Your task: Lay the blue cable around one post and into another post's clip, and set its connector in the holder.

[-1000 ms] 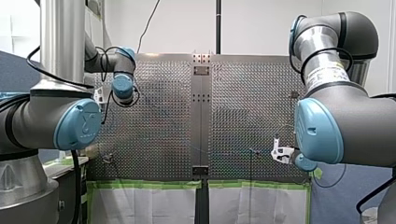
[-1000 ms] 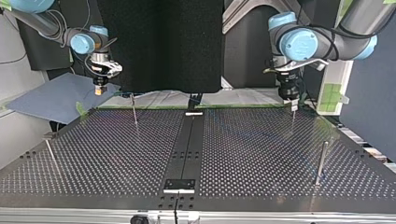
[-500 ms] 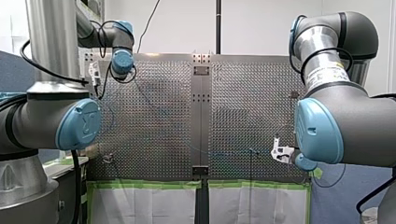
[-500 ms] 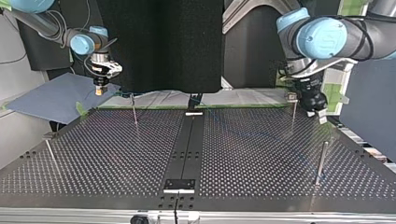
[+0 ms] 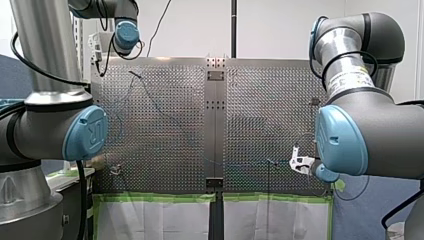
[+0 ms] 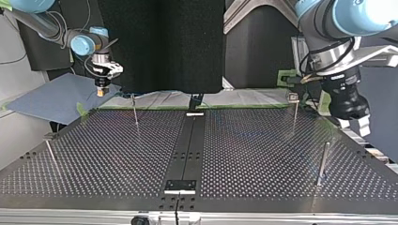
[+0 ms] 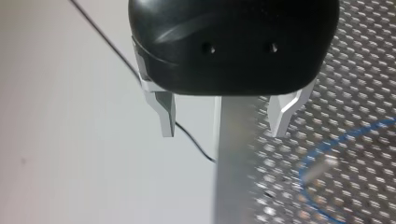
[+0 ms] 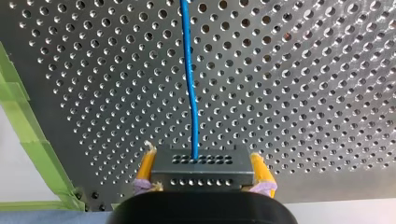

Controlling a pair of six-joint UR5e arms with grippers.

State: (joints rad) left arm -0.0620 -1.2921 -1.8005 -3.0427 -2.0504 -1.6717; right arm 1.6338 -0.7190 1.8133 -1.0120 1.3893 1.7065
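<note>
My right gripper, with yellow pads, is shut on the black connector. The blue cable runs straight out of the connector over the perforated table. In the top view this gripper hangs at the back left, just off the table's edge. My left gripper has bare metal fingers standing open with nothing between them. It is raised high over the table's side edge. Beneath it a loop of blue cable lies on the table around a blurred post.
Thin posts stand on the table: one at the back left, one with a clip at the back right, a thicker one at the right, one at the left. A black plate sits at the front centre. Green tape edges the table.
My left arm has lifted and swung from the back right post along the table's side, nearer the top view's camera. My right arm has stayed still, holding the connector.
</note>
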